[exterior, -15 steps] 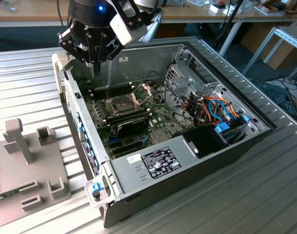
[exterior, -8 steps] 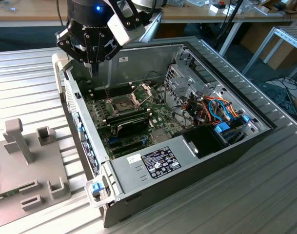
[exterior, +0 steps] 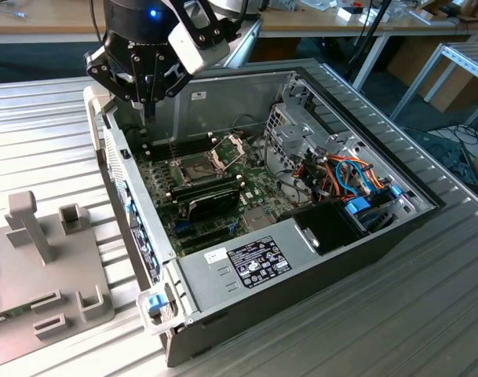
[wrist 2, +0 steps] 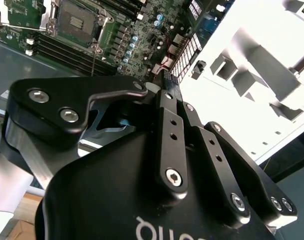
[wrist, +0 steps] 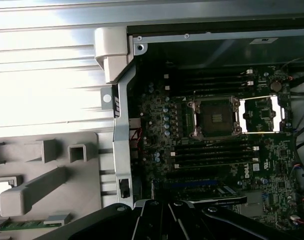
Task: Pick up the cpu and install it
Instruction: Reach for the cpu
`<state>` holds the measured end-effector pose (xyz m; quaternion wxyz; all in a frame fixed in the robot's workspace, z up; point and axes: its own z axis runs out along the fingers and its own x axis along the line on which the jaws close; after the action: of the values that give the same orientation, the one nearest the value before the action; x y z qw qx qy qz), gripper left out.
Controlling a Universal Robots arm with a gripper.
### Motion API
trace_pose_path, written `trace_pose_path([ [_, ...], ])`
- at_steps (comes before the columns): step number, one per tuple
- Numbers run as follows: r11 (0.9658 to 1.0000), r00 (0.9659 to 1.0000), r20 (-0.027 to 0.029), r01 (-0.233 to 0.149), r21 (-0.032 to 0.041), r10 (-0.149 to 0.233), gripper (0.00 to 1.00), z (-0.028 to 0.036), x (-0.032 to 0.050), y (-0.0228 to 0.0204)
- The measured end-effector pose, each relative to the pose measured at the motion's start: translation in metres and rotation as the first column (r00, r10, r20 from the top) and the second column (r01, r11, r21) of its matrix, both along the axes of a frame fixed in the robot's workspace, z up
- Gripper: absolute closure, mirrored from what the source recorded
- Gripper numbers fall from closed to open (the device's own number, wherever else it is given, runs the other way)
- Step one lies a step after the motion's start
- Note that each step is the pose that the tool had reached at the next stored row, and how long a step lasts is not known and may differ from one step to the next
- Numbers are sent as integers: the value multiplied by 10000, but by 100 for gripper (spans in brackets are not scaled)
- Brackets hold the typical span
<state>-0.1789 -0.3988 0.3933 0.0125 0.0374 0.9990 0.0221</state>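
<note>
In the exterior view the ribbed grey metal bench (exterior: 42,133) carried an open dark desktop computer case (exterior: 223,106). Over the case's far corner, on the exterior view's left, hung the black hand (exterior: 148,110), fingers drawn together on nothing visible. Inside the case, on the green motherboard (exterior: 258,188), the square socket (exterior: 193,167) lay bare, its frame tipped up. The small silver-grey square cpu could not be made out, so its bearing from the hand was beyond judging.

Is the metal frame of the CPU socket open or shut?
Open: the hinged frame lies flipped aside, beside the CPU socket, not over it.
</note>
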Motion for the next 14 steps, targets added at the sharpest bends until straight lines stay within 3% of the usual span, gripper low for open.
trace_pose_path([
  [14, 10000, 10000, 0, -1, 0, 1, 89, 0, -111, 0],
])
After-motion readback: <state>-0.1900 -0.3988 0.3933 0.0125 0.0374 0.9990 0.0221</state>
